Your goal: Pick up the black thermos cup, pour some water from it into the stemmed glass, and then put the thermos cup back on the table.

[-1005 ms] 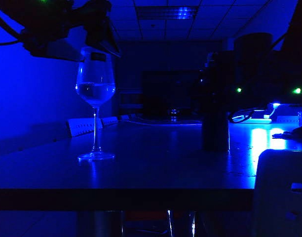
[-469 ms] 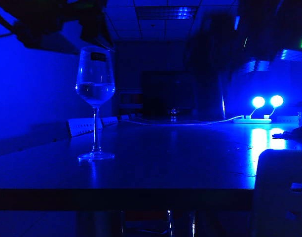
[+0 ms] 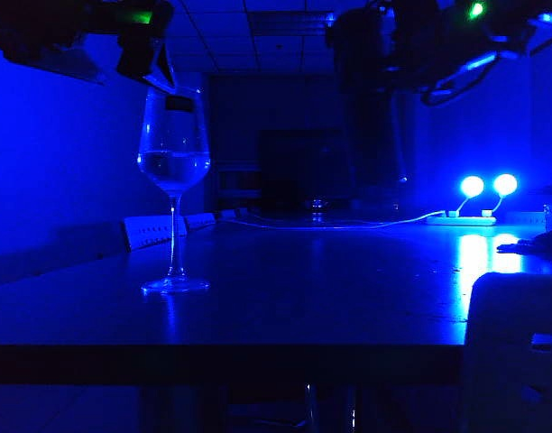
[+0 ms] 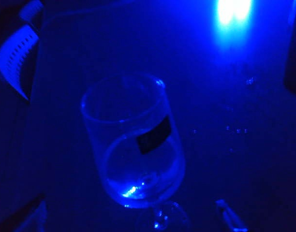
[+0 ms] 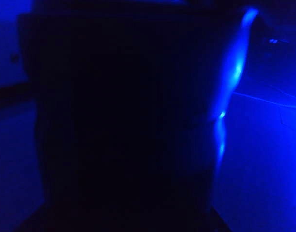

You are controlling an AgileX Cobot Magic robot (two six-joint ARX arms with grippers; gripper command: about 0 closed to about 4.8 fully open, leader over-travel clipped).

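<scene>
Right hand (image 3: 375, 54) clamps black thermos cup (image 3: 371, 117), lifted off worktop (image 3: 330, 289). Left hand (image 3: 145, 50) spread above stemmed glass (image 3: 174, 149). Carry cup toward 9 o'clock, tilt slowly over rim.

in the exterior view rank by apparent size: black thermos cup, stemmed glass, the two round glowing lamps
1. Black cylindrical thermos cup, hanging raised, outline murky.
2. Clear stemmed wine glass; height close to the thermos cup's, so that order is unsure.
3. Two round glowing lamps, farther back.

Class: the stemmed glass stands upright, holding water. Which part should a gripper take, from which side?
Probably the thin stem, from the left, jaws level: the stemmed glass is upright and part full. The open left gripper hangs above its rim; the right gripper holds the black thermos cup aloft on the right.
</scene>
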